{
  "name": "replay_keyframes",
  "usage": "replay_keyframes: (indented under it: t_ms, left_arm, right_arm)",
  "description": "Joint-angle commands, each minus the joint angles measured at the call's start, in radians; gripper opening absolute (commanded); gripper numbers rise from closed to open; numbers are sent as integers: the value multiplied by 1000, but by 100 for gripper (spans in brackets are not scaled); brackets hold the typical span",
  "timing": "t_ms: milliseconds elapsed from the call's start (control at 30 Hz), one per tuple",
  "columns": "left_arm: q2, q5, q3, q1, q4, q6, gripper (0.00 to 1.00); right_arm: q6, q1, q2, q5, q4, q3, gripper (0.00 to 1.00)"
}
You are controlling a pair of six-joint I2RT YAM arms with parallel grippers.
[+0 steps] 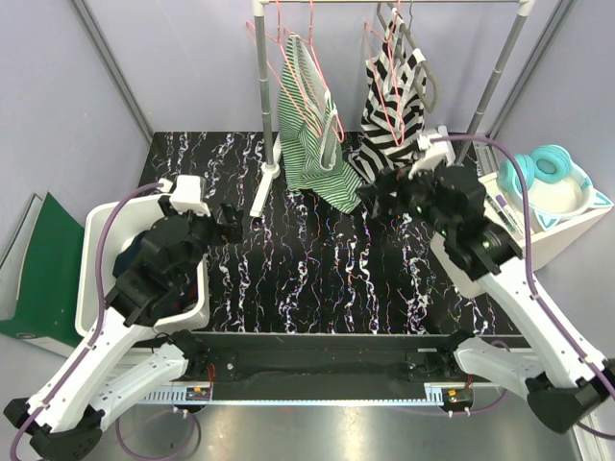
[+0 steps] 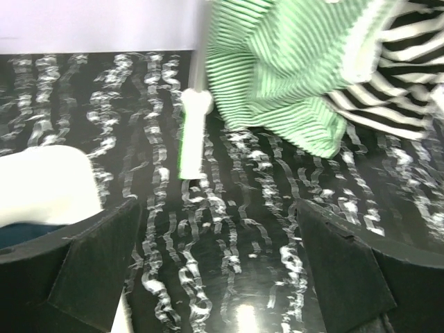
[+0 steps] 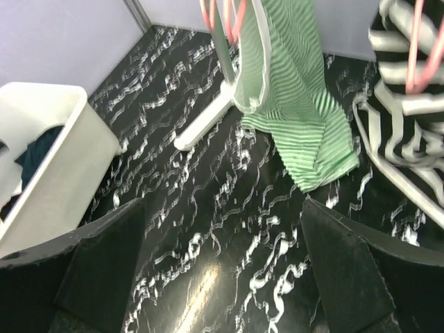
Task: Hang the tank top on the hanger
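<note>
The green-and-white striped tank top [image 1: 309,130] hangs from a salmon-pink wire hanger [image 1: 309,91] on the rack, its hem touching the table. It also shows in the left wrist view [image 2: 284,69] and the right wrist view [image 3: 298,104]. My left gripper [image 1: 229,219] is open and empty over the table, left of the rack's foot; its jaws stand wide apart [image 2: 218,263]. My right gripper [image 1: 377,197] is open and empty, just right of the tank top's hem and apart from it; its jaws are also wide [image 3: 222,263].
A bold black-and-white striped garment [image 1: 394,96] hangs right of the tank top. More pink hangers [image 3: 222,14] hang on the rail. The rack's white post and foot [image 1: 261,182] stand at mid-back. A white bin [image 1: 96,250] holding a dark navy garment [image 3: 38,149] is at left. Teal headphones [image 1: 548,178] lie at right.
</note>
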Motion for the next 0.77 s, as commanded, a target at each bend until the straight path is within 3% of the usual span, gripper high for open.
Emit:
replay_keyframes:
  t_ms: [0, 200, 733]
  left_arm:
    - [-37, -143, -19, 13, -10, 56, 99]
    - [-25, -152, -15, 18, -32, 27, 99]
    - [21, -160, -3, 21, -39, 3, 99]
  right_arm:
    - [50, -3, -103, 61, 65, -157, 100]
    - [81, -3, -117, 187, 54, -290, 100]
    - [112, -3, -120, 179, 68, -334, 100]
